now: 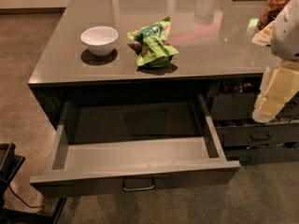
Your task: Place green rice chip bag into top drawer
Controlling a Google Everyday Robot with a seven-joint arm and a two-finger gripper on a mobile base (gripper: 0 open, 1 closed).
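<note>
The claw [267,107] hangs at the right edge of the scene, in front of the narrower stacked drawers [254,136] and higher than the surface [215,50]. I see nothing in it, and I cannot tell if it is apart or together. It is well apart from the green rice chip bag [153,43], so I judge that the reach for the bag is not yet begun. The bag lies crumpled on the surface, near its front edge, to the right of a white bowl [99,39] and not touching it. Just below and nearer, the top drawer [135,177] stands pulled far out, with its inside bare. Probably it is open like this so that the bag can be lowered in from above, with only a short way to carry. Because the bowl is near, a grasp from the right side seems safer.
</note>
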